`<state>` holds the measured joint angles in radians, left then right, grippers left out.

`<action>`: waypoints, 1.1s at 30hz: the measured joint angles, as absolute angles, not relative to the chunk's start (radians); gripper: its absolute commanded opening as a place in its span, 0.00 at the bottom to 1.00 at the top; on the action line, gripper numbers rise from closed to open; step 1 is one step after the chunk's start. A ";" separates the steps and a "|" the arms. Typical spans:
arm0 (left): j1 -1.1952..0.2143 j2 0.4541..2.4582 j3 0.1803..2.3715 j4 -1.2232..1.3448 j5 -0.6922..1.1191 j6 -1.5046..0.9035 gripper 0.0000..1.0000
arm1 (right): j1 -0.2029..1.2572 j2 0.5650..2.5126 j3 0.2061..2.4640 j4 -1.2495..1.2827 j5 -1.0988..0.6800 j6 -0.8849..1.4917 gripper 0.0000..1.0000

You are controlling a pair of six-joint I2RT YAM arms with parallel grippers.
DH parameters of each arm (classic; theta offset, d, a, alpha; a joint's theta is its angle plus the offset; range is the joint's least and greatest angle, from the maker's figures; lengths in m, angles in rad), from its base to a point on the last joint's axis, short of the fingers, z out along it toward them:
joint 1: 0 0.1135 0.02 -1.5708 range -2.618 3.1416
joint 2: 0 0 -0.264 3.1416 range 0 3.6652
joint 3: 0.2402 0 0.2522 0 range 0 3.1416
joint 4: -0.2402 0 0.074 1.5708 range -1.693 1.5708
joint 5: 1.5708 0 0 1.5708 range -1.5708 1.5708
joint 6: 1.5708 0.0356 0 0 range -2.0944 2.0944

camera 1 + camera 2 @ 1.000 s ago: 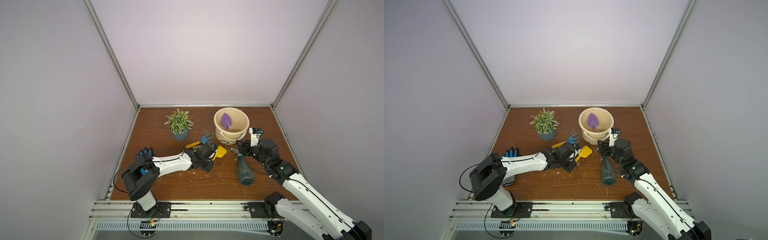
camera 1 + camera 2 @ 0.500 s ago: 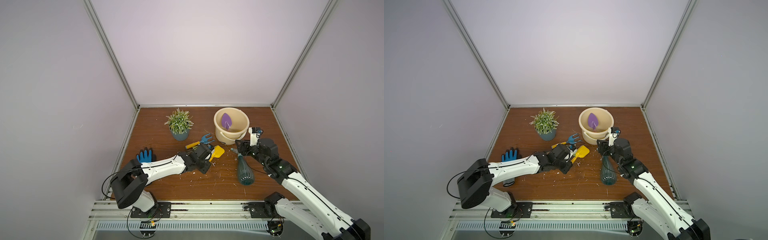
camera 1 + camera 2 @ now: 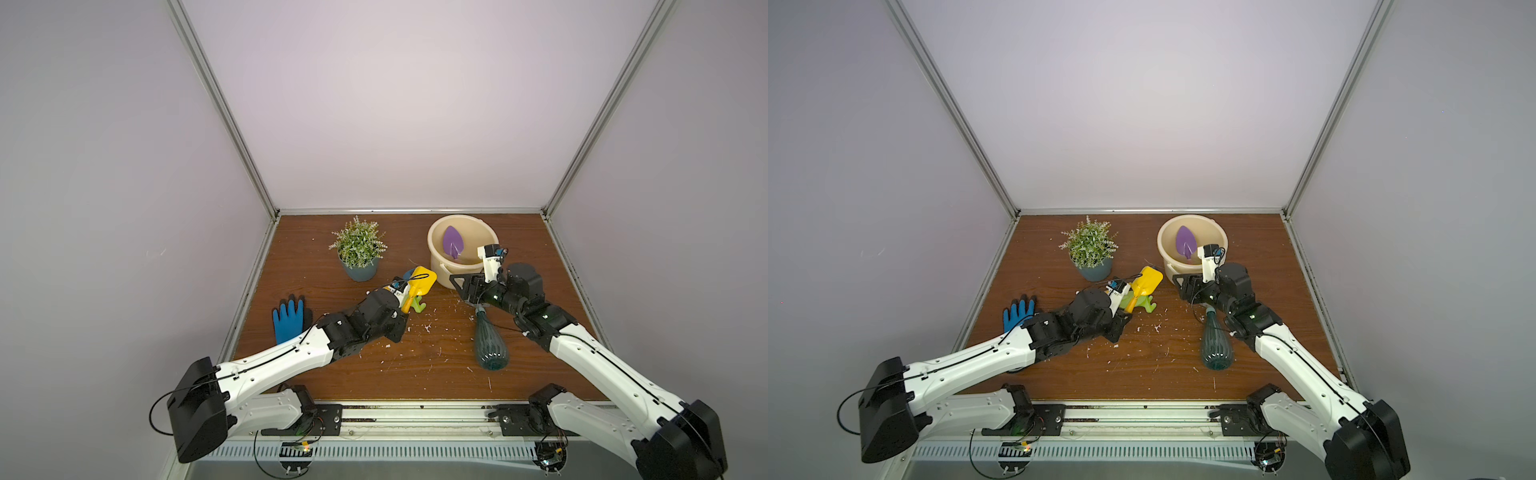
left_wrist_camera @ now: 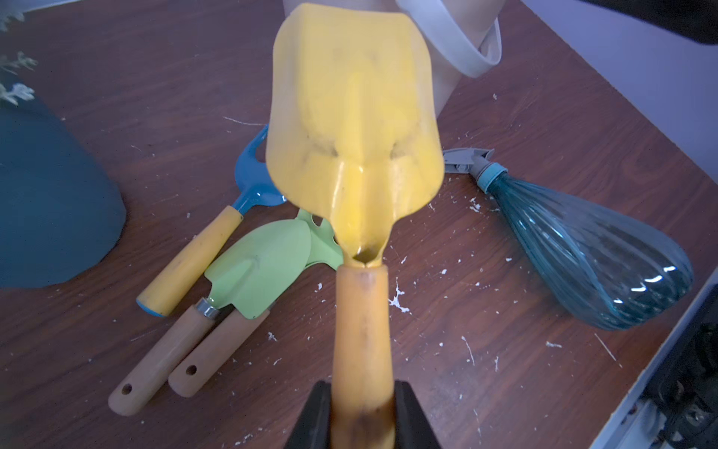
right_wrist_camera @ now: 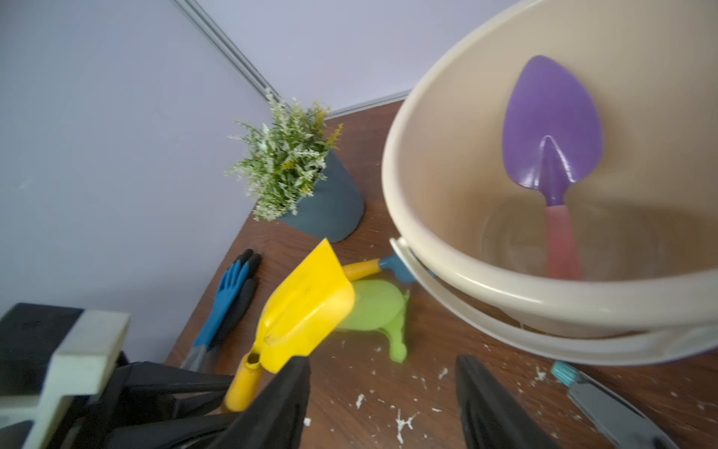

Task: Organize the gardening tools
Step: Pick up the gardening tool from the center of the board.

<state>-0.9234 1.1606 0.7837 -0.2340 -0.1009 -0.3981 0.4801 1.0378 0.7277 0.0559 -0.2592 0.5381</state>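
Both top views look down from high in front onto the whole counter (image 3: pixel 415 374); wrist cameras sit close, both catching the yellow trowel (image 4: pixel 349 116).

The left gripper (image 3: pixel 1128 306) clamps the yellow trowel (image 3: pixel 1149 281) by its handle, blade raised and tilted toward the cream bucket (image 3: pixel 1166 249), with a lime tool (image 3: pixel 1148 306) lying on the wooden table (image 3: pixel 1142 374) just beneath. The right gripper (image 3: pixel 1183 286) hangs just beside the bucket's near wall; 1 purple trowel (image 3: pixel 1185 243) lies inside, and the teal spray bottle (image 3: pixel 1216 349) lies on its side beside that arm. A blue glove (image 3: pixel 1018 311) lies near the table's left edge, and a potted plant (image 3: pixel 1090 249) stands beyond the left gripper.
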 measured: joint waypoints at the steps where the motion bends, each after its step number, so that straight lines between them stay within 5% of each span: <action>1: -0.923 1.165 0.791 -0.220 -0.107 -0.398 0.00 | 0.480 1.048 0.731 0.077 -0.290 0.551 0.66; 19: -0.924 1.356 0.970 0.019 -0.045 -0.363 0.00 | 0.496 1.105 0.743 0.285 -0.489 0.677 0.60; 25: -0.928 1.361 0.971 0.070 0.001 -0.360 0.00 | 0.496 1.139 0.769 0.297 -0.477 0.678 0.44; 29: -0.931 1.364 0.972 0.093 0.020 -0.358 0.03 | 0.496 1.150 0.780 0.293 -0.467 0.676 0.24; 33: -0.930 1.385 0.990 0.099 0.008 -0.359 0.20 | 0.496 1.175 0.823 0.265 -0.451 0.658 0.14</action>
<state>-0.9298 1.3846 0.9897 0.0986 0.0082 -0.3588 0.4961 1.1751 0.8227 0.2649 -0.4507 0.6582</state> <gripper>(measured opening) 0.255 0.211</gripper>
